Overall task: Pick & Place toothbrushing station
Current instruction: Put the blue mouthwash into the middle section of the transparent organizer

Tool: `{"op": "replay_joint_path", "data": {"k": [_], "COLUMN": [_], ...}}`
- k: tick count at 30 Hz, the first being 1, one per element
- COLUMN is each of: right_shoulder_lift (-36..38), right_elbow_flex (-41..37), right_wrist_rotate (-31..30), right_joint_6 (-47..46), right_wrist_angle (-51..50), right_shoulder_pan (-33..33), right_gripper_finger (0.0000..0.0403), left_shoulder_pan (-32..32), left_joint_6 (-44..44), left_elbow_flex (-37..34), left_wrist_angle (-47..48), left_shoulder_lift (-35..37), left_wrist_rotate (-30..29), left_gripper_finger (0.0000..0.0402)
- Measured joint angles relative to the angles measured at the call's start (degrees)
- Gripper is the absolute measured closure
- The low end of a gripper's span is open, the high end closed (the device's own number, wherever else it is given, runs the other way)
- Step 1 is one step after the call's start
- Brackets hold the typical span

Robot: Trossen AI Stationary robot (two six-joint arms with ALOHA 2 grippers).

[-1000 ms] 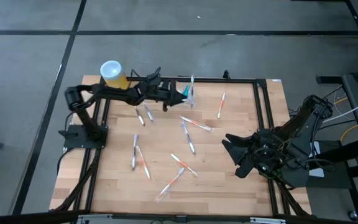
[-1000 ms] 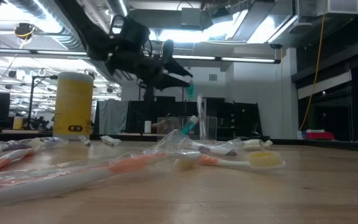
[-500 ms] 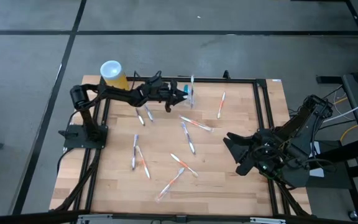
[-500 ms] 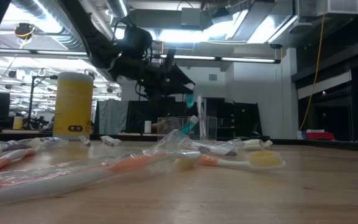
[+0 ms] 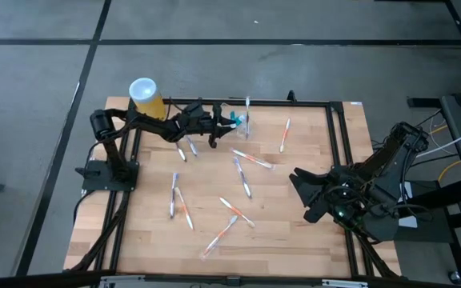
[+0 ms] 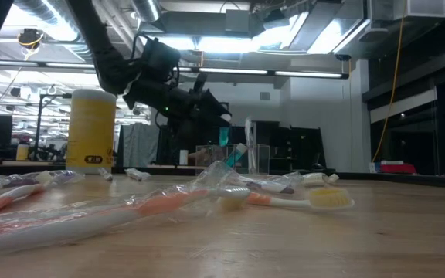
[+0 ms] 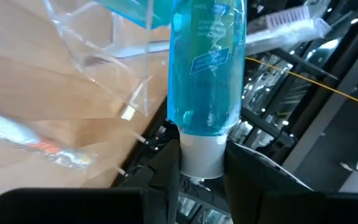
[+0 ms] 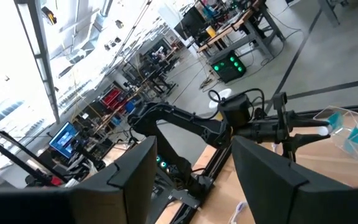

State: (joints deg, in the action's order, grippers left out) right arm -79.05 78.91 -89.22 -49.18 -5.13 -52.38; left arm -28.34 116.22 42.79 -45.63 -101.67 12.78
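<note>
The left gripper is out over the far edge of the table, jaws clamped on the white cap of a small blue tube, probably toothpaste or mouthwash. The wrist view shows the fingers pinching the cap while the blue body juts ahead, so the free end can lead into a slot. Right in front of it sits the toothbrushing station, the clear low-walled holder at the table's far edge, and the tube's end already seems to reach over its see-through wall, though whether they touch cannot be told. From table height the arm hangs tilted downward above the holder, which suggests a lowering move is in hand

The yellow canister stands at the far left corner, just behind the left arm and out of its path. Wrapped toothbrushes lie scattered across the wood, still waiting their turn

The right gripper waits high at the right side of the table, well apart from the action, fingers spread wide and empty
</note>
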Motion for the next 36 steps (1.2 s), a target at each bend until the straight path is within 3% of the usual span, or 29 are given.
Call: {"op": "replay_joint_path", "data": {"k": [18, 26, 36], "right_shoulder_lift": [0.02, 0.04, 0.04], "right_elbow_flex": [0.0, 0.0, 0.0], "right_wrist_rotate": [-0.8, -0.79, -0.75], "right_joint_6": [-0.86, -1.17, -0.95], "right_wrist_angle": [0.0, 0.0, -0.02], "right_shoulder_pan": [-0.02, 0.0, -0.02], "right_gripper_finger": [0.019, 0.019, 0.019], "left_shoulder_pan": [-0.4, -0.37, -0.37], "left_joint_6": [3.72, 4.29, 2.7], "left_elbow_flex": [-0.12, -0.12, 2.52], "left_wrist_angle": [2.15, 1.94, -9.58], "left_shoulder_lift": [-0.52, -0.53, -0.54], "left_wrist_rotate": [-0.25, -1.28, -4.14], "left_gripper_finger": [0.0314, 0.0231, 0.0216]}}
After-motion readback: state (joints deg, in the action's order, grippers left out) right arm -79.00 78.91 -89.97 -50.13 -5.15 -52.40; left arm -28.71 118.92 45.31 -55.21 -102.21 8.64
